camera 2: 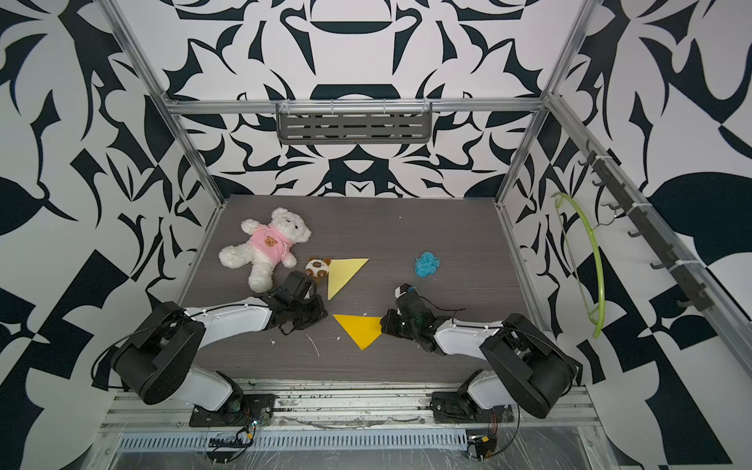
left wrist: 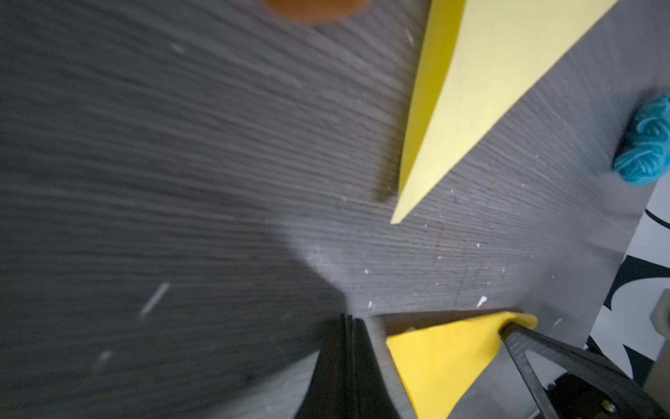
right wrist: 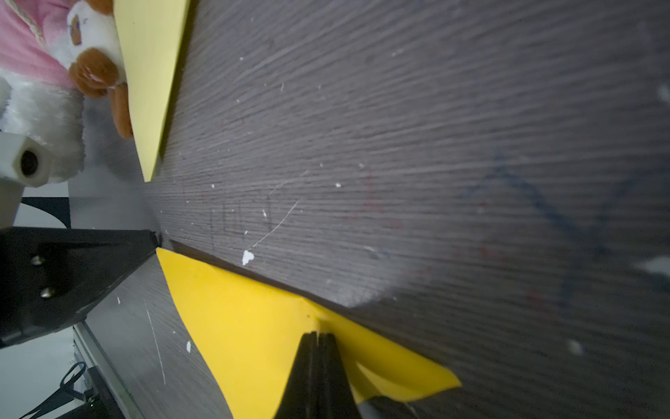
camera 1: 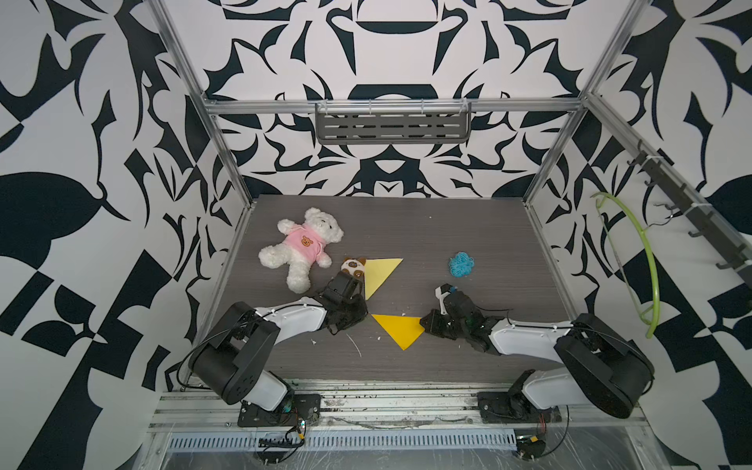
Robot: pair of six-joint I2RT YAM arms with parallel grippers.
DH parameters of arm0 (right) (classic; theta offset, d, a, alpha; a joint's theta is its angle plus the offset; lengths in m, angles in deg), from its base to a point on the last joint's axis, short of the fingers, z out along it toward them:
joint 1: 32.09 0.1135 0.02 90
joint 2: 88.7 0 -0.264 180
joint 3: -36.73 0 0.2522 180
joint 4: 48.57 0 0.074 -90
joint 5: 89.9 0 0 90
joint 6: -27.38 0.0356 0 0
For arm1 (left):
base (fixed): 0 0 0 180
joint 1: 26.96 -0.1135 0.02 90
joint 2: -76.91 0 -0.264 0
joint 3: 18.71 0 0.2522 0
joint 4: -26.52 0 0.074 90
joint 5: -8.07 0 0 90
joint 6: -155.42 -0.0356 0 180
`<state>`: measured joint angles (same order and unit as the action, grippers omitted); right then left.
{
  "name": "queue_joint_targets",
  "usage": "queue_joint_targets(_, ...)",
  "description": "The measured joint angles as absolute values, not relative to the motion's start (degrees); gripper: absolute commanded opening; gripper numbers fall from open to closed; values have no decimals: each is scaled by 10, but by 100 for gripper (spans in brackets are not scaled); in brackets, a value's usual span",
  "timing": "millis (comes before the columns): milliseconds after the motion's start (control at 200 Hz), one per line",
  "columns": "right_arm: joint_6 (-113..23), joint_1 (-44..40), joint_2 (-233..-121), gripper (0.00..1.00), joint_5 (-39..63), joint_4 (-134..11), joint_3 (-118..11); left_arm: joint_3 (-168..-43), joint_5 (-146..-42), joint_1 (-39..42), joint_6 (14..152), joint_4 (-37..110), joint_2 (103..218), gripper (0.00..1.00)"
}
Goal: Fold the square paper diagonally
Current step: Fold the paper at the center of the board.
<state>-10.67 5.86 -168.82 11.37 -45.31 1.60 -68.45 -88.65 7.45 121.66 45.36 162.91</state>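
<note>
Your deep-yellow paper triangle [camera 1: 401, 329] sat near the middle of the front edge of the dark wood-grain desk [camera 1: 468, 240], already folded corner to corner. Your right gripper [right wrist: 318, 339] had its jaws squeezed together, tips on the paper's right corner, which puckered up around them. Couldn't tell if it was pinched or just pushed. Your left gripper [left wrist: 350, 326] was closed too, holding nothing, tip right at the opposite corner. A pale-yellow paper triangle [camera 1: 380, 274] lay further back.

Both top views give you bright, even light, with the edges bowed. Your left wrist view smears the surface [left wrist: 145, 163]; a shadow darkens its lower centre.
</note>
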Motion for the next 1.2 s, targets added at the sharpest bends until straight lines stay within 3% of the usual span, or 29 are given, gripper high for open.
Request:
queue_joint_targets(130,-108,59,-1688,5,113,-454,16,-684,-881,70,1213,500,1594,0)
queue_joint_targets(295,-108,59,-1688,5,114,-459,13,-712,-875,124,1212,503,1536,0)
queue_joint_targets(675,-109,59,-1686,5,113,-462,13,-774,-909,181,1227,421,1727,0)
queue_joint_targets(1020,-114,59,-1676,9,112,-481,12,-755,-911,182,1231,384,1725,0)
queue_joint_targets(1200,-124,59,-1637,14,106,-579,-6,-734,-900,190,1238,362,1713,0)
